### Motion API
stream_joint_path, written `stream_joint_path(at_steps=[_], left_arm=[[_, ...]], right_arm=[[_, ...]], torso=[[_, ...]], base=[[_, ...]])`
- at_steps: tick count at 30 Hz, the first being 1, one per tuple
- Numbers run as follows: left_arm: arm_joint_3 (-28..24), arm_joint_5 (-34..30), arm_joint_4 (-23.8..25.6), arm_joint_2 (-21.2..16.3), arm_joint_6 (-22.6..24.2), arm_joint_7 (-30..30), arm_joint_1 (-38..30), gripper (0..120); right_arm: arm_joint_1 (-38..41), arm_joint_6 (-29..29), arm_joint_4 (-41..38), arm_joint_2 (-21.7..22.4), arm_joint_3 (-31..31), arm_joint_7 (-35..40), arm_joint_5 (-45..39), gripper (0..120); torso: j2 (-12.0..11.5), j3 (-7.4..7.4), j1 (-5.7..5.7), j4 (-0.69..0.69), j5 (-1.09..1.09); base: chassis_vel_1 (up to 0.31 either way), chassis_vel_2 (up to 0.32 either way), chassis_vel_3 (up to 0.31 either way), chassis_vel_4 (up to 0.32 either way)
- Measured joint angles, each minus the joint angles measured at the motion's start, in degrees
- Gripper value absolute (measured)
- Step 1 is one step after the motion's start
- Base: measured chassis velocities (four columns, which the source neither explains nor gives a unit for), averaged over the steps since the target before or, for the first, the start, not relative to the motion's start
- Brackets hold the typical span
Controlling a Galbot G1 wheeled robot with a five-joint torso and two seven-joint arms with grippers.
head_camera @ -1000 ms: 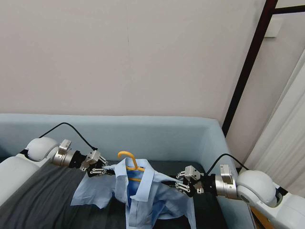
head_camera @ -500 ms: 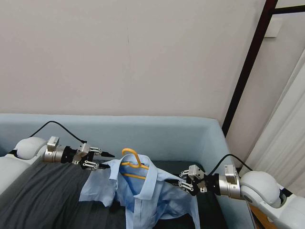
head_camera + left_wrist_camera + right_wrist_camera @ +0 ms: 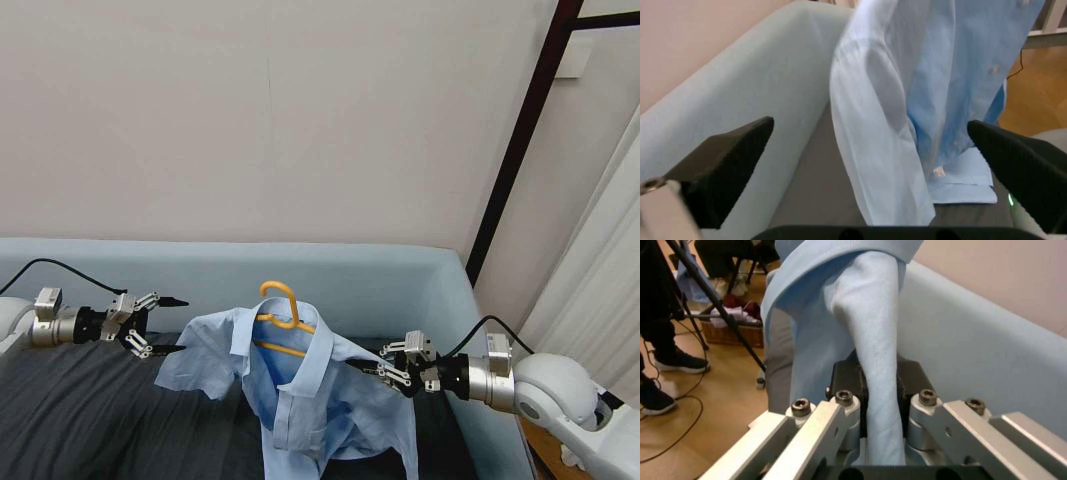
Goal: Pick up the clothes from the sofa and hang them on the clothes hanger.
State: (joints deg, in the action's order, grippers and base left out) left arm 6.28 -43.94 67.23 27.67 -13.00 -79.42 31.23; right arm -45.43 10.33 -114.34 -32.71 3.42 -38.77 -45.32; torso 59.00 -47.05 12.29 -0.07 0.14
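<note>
Left gripper [image 3: 181, 325] low over the dark seat cover [image 3: 70, 410], at the left end of the sofa [image 3: 400, 280]; jaws spread wide, holding nothing, its lower finger just beside the sleeve edge

Shirt [image 3: 300, 400], pale blue, mid-sofa, already draped on an orange hanger [image 3: 282, 320] and lifted partly clear of the seat. Collar up, hem down, so the long axis runs near upright; shoulders span side to side between the 2 grippers. Button front faces the robot. Hanger hook points up, in front of the sofa back. The left sleeve fans out flat toward the open gripper

Right gripper [image 3: 378, 373] at the shirt's right shoulder, jaws closed on a fold of cloth; the wrist view shows the fold pinched between the 2 fingers [image 3: 840, 425]

Handling, as a judgement: light, limp, thin cloth; it sags and folds wherever unsupported, and could slide off the smooth hanger if tilted. Hanger is the 1 stiff part, so the neck below the hook looks the surest hold; on cloth, a bunched shoulder or collar fold
</note>
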Motion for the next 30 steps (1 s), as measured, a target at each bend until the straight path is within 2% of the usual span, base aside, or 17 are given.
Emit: stream_joint_path(at_steps=[6,14,22,25,28,30], left_arm=[[0.29,-0.2,0.62,0.52,0.13,-0.22,1.92,115],[-0.05,0.05,0.91,0.79,2.13,-2.38,1.65,111],[-0.29,0.98,0.29,0.49,2.52,-3.84,0.53,94],[-0.55,1.23,-0.6,0.41,2.54,-4.18,-0.31,78],[-0.76,1.35,-1.07,0.42,2.55,-4.48,-0.62,71],[-0.92,1.44,-1.73,0.59,2.55,-4.76,-0.89,59]], right_arm=[[1.21,0.08,-1.36,2.55,0.24,0.44,-2.97,6],[1.19,0.09,-2.4,3.95,0.67,0.44,-3.9,6],[1.25,-0.14,-2.57,5.12,1.06,-0.13,-5.73,6],[1.38,-0.24,-2.76,5.58,1.06,-0.29,-6.85,6],[1.43,-0.24,-2.8,5.62,1.06,-0.3,-7.25,6],[1.55,-0.24,-2.83,5.68,1.06,-0.31,-7.64,6]], torso=[[0.0,0.0,0.0,-0.02,0.0],[0.0,0.0,0.0,-0.02,0.01],[0.0,0.0,0.0,-0.01,0.01],[0.0,0.0,0.0,0.0,0.01],[0.0,0.0,0.0,-0.01,0.01],[0.0,0.0,0.0,0.0,0.01]], base=[[0.0,0.0,0.0,0.0],[0.0,0.0,0.0,0.0],[0.0,0.0,0.0,0.0],[0.0,0.0,0.0,0.0],[0.0,0.0,0.0,0.0],[0.0,0.0,0.0,0.0]])
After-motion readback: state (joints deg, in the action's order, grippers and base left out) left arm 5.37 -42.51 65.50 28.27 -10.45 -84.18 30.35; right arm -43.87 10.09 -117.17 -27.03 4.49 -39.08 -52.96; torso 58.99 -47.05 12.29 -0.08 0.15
